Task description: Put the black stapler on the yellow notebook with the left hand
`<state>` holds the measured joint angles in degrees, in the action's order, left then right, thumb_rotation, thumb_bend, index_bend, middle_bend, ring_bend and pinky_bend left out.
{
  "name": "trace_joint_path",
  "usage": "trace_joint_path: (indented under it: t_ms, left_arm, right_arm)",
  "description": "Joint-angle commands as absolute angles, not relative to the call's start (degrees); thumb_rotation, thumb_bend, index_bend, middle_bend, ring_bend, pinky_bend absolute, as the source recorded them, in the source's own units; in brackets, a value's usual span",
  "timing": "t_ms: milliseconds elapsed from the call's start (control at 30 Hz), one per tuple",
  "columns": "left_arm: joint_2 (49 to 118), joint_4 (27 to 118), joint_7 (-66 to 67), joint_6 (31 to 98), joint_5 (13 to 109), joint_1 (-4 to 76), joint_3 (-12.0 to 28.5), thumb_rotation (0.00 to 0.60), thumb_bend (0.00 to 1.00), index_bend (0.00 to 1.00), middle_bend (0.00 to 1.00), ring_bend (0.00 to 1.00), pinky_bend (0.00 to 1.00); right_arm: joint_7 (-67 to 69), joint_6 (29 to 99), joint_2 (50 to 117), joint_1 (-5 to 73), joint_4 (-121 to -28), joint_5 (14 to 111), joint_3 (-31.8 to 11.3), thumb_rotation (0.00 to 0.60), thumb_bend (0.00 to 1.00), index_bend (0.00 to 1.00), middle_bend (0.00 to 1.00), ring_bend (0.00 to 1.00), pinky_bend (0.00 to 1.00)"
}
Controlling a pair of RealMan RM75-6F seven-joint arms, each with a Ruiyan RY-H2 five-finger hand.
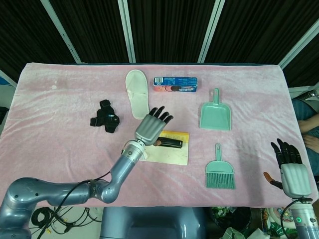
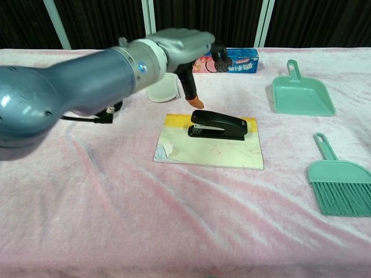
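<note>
We see the black stapler (image 2: 218,125) lying on the yellow notebook (image 2: 210,147), our left hand (image 2: 184,44) spread and empty above it; pulling back low, its fingers could knock the stapler off

A pink plush cloth (image 1: 60,144) covers the whole table, rumpled into soft folds in the chest view. Behind the far edge hangs a dark curtain (image 1: 164,30), crossed by pale slanted frame bars (image 1: 127,31). Below the table's near edge, tangled cables (image 1: 45,219) lie on the floor at the left. Light is even and bright.
</note>
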<state>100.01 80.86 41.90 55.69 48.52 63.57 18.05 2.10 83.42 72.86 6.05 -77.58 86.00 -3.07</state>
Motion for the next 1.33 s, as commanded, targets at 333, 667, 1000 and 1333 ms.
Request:
trace_joint_path:
  t_ms: [333,667,1000,1333]
  left_arm:
    - [71.2,97.1,30.1,65.1,66.2,46.5,8.8,0.600,0.07,0.18,0.14,0.00,0.04]
    - [62.1,99.5,18.5,83.3,77.9,28.5,-0.8,0.600,0.07,0.18,0.13,0.00,0.02]
    - [63.5,95.6,0.9,93.7,75.7,14.9,-4.2,0.600,0.07,0.19,0.12,0.00,0.00]
    - [64.6,90.4,-5.3,89.5,70.8,12.7,-2.5,0.600,0.07,0.19,0.09,0.00,0.00]
  right_arm:
    - [1.3,82.6,71.7,5.6,-77.4,83.2,-4.2,0.600,0.12,0.01,0.00,0.00,0.07]
    - [2.0,83.3,69.1,4.2,-78.3,79.1,-6.4,0.600,0.12,0.01,0.00,0.00,0.07]
    - [0.9,83.0,68.4,4.2,-79.4,80.0,-5.7,0.600,0.12,0.01,0.00,0.00,0.07]
    - [0.3,84.4,67.6,3.7,-81.7,81.4,-5.3,0.600,0.12,0.01,0.00,0.00,0.07]
